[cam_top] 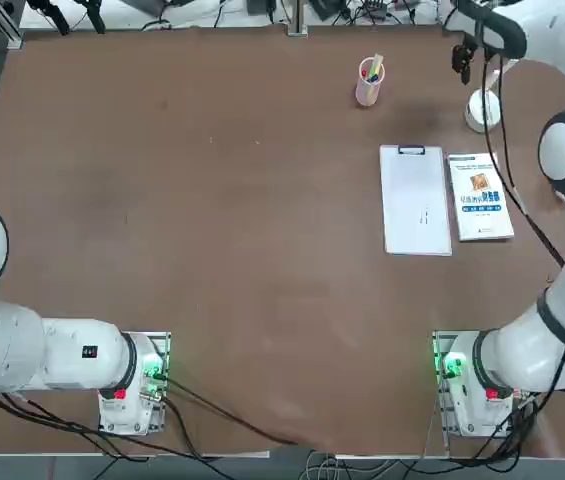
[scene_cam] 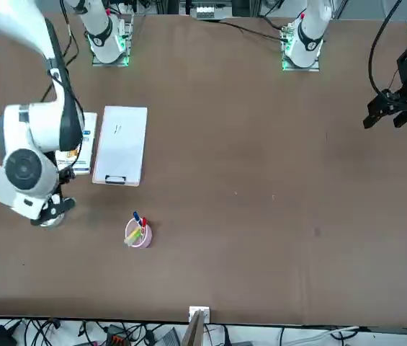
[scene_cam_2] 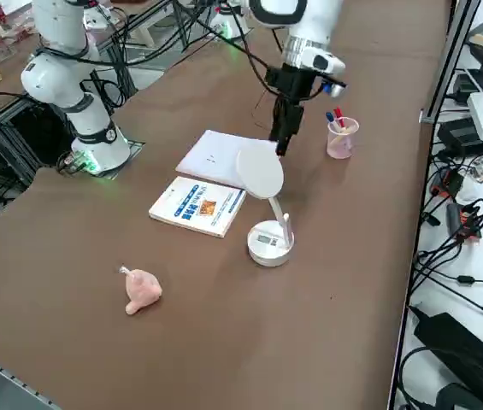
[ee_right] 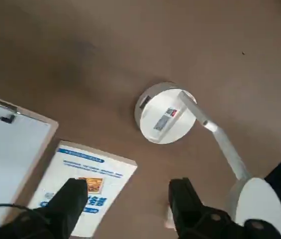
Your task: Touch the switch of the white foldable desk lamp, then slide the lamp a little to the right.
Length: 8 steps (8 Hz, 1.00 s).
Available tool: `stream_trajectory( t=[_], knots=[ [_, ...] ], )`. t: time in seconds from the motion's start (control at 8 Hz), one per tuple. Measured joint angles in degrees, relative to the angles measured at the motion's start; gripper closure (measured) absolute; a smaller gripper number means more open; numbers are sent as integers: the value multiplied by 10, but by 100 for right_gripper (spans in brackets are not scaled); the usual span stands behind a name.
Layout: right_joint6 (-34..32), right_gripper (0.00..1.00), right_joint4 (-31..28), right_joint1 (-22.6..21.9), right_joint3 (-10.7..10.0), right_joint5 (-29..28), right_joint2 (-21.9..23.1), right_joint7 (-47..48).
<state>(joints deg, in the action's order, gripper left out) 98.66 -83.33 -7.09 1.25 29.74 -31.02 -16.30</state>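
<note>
Jaws of the right gripper (ee_right: 127, 191) are spread wide, with nothing gripped. By the top view's clock, the pink pen cup (cam_top: 369, 82) is seen near nine o'clock from the white foldable desk lamp (cam_top: 483, 112), the clipboard (cam_top: 415, 205) at seven, the white-covered book (cam_top: 480, 200) at six. The switch cannot be made out; it should be located first, then touched lightly with one fingertip, the slim hinged arm being spared. The slide towards three o'clock is best pushed low at the base. The right arm is bent, its gripper pointed down beside the lamp.
</note>
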Motion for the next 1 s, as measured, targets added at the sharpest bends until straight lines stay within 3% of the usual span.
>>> stream_trajectory(
  t=[0.25, 0.75, 1.0],
  knots=[
    [14, 0, 14, -10, 1, 72, -37, -78],
    [28, 0, 41, -14, 0, 151, -85, -190],
    [70, 0, 42, -12, -6, 179, -95, -230]
  ],
)
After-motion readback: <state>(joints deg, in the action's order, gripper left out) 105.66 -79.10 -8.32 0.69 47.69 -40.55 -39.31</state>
